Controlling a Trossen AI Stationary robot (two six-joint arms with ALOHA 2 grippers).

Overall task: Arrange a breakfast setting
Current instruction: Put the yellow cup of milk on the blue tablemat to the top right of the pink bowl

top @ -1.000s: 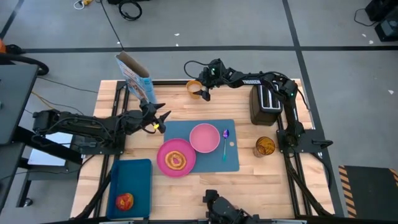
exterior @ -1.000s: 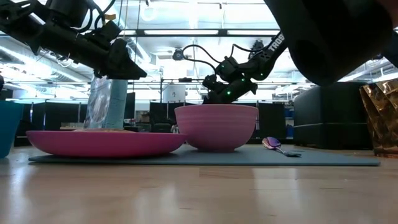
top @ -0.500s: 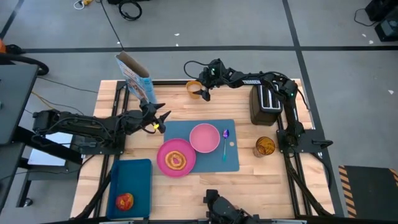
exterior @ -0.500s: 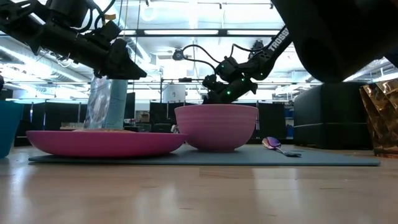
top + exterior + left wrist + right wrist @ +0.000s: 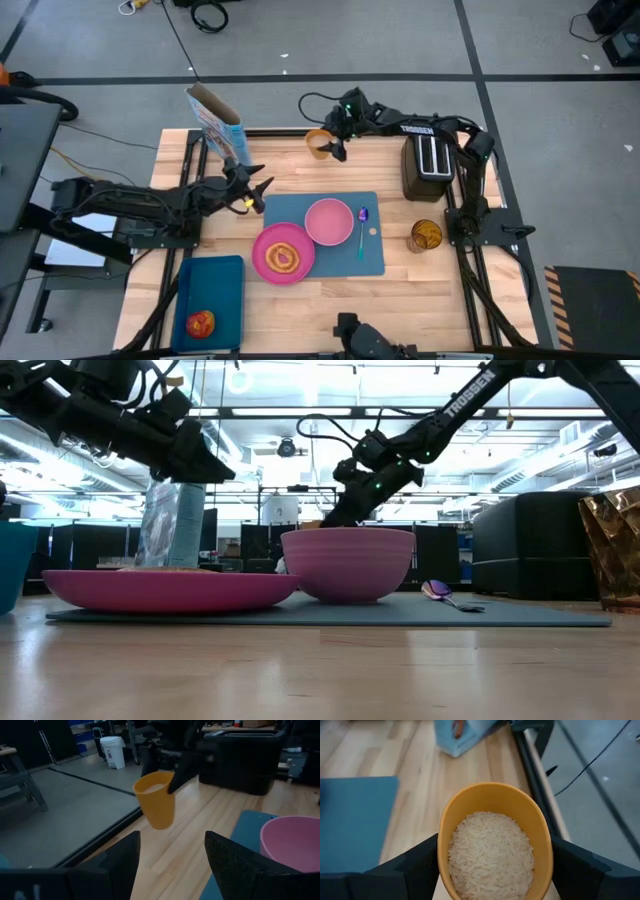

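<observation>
The small orange cup (image 5: pixel 319 143), filled with white grains (image 5: pixel 492 847), is in my right gripper (image 5: pixel 328 147) near the table's far edge. The blue placemat (image 5: pixel 378 262) carries the pink plate (image 5: pixel 265 262) with the bagel, the pink bowl (image 5: pixel 328 221) and the blue-purple spoon (image 5: pixel 362 228). The cereal box (image 5: pixel 216 122) stands at the far left. The red apple (image 5: pixel 200 323) lies on the dark-blue tray (image 5: pixel 222 280). My left gripper (image 5: pixel 258 190) is open and empty beside the placemat's far left corner. My right gripper pinches the cup between its two fingers (image 5: pixel 417 865), one on each side of the wall just below the rim (image 5: pixel 445 835). The rim is round. The fingers come from the table's right, slanting down. The cup (image 5: pixel 156 800) hangs slightly tilted, lifted clear of the table.
The black toaster (image 5: pixel 428 167) stands at the far right. An amber faceted cup (image 5: pixel 425 236) stands right of the placemat. Bare wood lies between the cup and the placemat's far edge and along the near edge.
My right gripper has risen with the orange cup and gone a little toward the table's right edge. The cup is now clear of the table. The right arm's elbow has swung up and away.
</observation>
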